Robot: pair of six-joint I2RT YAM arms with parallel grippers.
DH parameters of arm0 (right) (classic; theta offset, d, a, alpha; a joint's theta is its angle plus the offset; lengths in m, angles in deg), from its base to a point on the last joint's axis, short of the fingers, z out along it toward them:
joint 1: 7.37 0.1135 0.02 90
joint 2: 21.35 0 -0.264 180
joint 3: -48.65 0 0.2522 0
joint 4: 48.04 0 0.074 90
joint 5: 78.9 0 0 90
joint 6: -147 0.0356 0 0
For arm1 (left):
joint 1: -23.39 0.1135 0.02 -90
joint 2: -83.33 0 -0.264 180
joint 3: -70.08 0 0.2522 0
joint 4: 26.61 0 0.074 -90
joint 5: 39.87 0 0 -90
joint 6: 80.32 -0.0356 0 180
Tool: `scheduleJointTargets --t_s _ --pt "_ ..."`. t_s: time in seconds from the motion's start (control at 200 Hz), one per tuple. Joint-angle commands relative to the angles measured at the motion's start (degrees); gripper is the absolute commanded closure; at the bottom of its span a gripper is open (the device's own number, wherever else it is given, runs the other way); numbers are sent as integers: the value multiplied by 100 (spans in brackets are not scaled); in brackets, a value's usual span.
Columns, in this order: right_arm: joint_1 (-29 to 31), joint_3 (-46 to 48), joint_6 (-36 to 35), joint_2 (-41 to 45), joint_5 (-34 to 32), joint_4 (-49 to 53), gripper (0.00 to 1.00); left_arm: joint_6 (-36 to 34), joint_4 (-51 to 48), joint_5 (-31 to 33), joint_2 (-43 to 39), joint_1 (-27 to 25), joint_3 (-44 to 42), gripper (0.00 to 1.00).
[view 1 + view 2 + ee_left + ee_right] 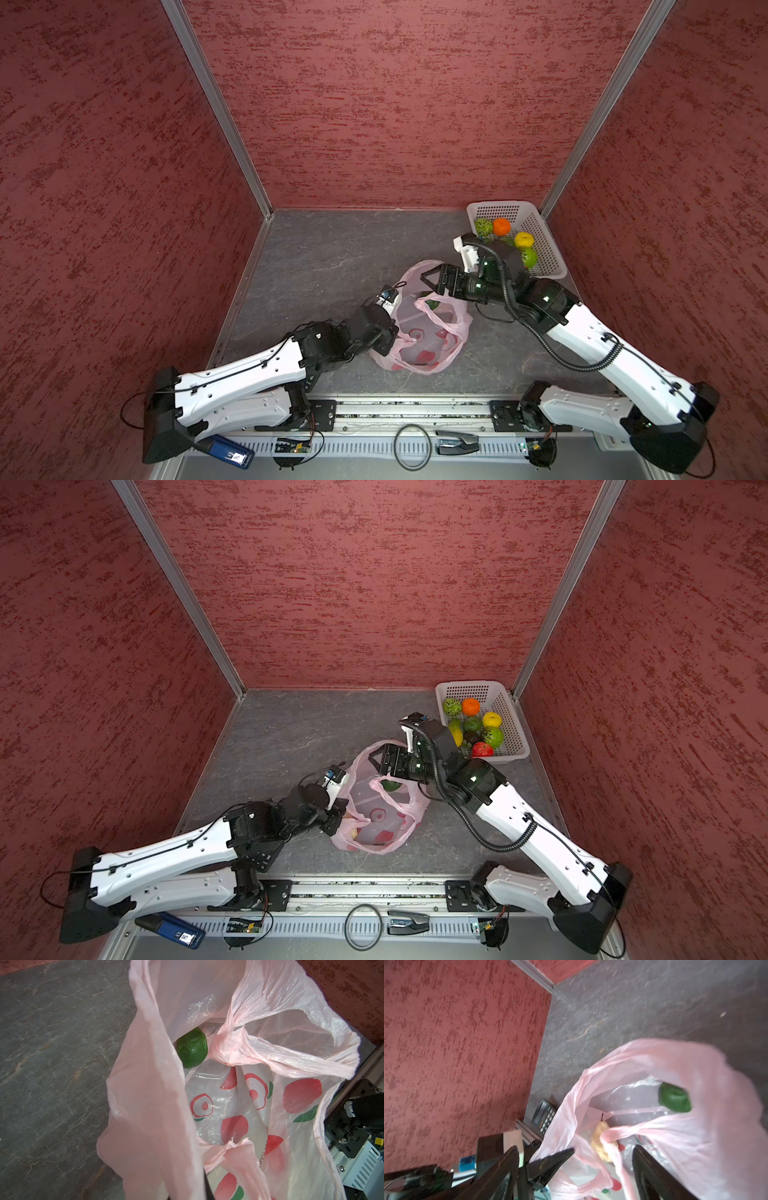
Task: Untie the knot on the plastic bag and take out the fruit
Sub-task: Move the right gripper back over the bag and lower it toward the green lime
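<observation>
The pink plastic bag (428, 332) (382, 812) lies mid-table with its mouth gaping. Its two handle loops stand apart. A twisted bunch of film (226, 1043) sits on the far loop, and no knot joins the loops. Inside lie a dark green fruit (192, 1048) (675, 1098) (390, 785) and a beige pear-like fruit (602, 1142). My left gripper (390, 343) (334, 825) is shut on the near handle. Only a dark sliver of one of its fingers (206, 1186) shows through the film. My right gripper (424, 284) (376, 766) (604, 1148) hangs open over the bag's mouth, holding nothing.
A white perforated basket (498, 204) (469, 683) at the back right holds an orange mandarin (471, 706) and several yellow, green and red fruits. A black calculator (544, 1115) (264, 858) lies under the left arm. Red walls close three sides.
</observation>
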Motion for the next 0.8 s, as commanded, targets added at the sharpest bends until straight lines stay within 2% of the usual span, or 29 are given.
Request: scheduleJointTargets --t_s 0.0,0.291,0.566,0.796 --pt "460 123 697 81 -488 142 15 -145 266 -85 -99 23 181 100" --pt "1184 1147 1395 60 -870 -424 17 -210 335 -64 -282 8 169 100" --pt "1247 1639 1169 -565 -1480 -754 20 -237 463 -189 -248 -8 140 100" --pt "1206 1947 1615 -1306 -1933 -1602 19 -260 586 -275 -250 -63 115 100"
